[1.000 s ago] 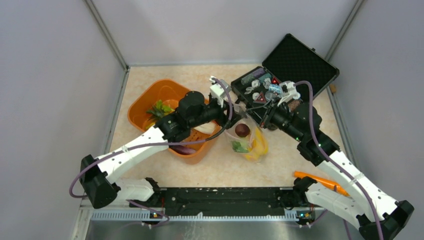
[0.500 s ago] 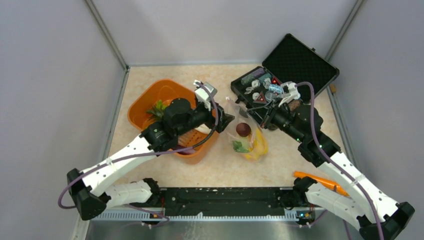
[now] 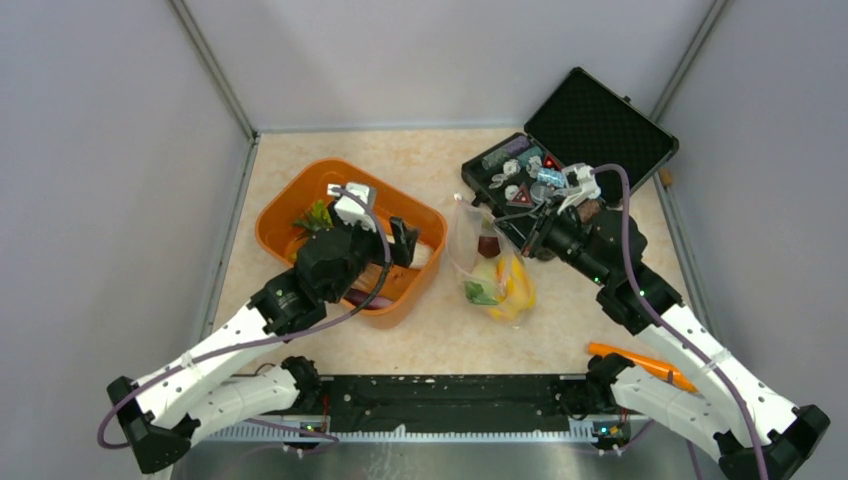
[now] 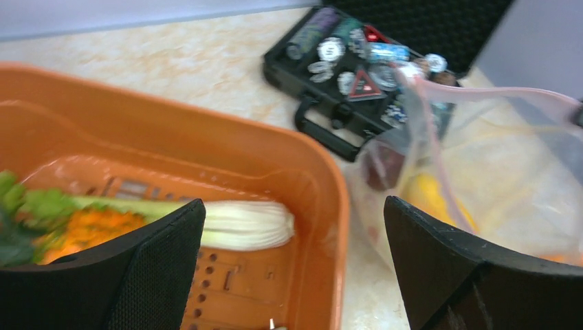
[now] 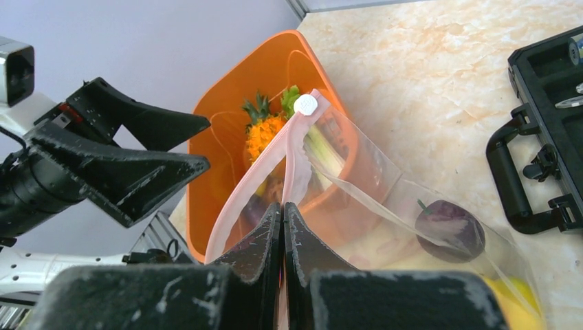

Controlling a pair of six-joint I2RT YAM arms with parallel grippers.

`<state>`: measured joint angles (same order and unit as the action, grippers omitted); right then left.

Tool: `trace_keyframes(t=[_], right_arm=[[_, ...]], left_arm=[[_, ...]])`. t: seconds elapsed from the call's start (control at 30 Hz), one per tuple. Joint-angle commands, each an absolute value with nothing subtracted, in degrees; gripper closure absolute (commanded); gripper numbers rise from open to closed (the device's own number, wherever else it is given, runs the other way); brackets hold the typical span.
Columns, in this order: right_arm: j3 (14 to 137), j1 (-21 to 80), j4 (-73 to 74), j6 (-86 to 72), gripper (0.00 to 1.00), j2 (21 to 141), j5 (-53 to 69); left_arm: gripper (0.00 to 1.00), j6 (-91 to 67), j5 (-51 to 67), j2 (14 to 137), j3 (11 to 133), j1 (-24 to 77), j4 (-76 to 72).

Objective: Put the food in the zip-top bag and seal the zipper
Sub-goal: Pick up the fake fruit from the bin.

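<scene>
Food not yet bagged lies in the orange tub. The leafy stalk sits just ahead of and below the left end effector, whose fingers stand wide apart and empty. Its long axis runs from finger to finger (white end toward the zip-top bag), so a wrist turn probably comes first, though the view is blurred. The right end effector, farther off, is clamped on the zipper, holding the bag's mouth up beside the tub on the counter.
</scene>
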<state>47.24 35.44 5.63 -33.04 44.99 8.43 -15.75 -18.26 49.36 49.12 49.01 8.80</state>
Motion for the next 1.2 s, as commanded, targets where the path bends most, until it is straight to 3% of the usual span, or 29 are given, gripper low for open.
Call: trace_keyframes(t=[0.0,0.13,0.37,0.6,0.83,1.17], right_arm=[[47.22,35.24,2.14,-31.88,1.0,43.68,10.59],[47.03,35.24,1.91,-32.05,1.0,43.51,10.99],[46.93,35.24,2.47,-32.08,1.0,43.33,10.55],[47.15,35.24,3.43,-31.38,1.0,43.24,10.01],[46.03,35.24,2.54,-28.37,1.0,42.64,9.99],[38.37,35.24,-13.24,-15.17,1.0,42.83,19.76]], left_arm=[[0.01,-21.65,-30.99,46.4,48.46,47.44,15.24],[0.01,-25.24,-34.28,44.25,48.1,44.36,20.58],[0.01,-26.54,-22.67,45.16,48.98,30.46,27.2],[0.01,-31.48,-18.21,53.8,50.5,24.42,31.1],[0.01,-33.13,-20.41,57.76,47.92,20.7,27.56],[0.01,-31.55,-16.67,66.28,45.78,13.87,20.25]])
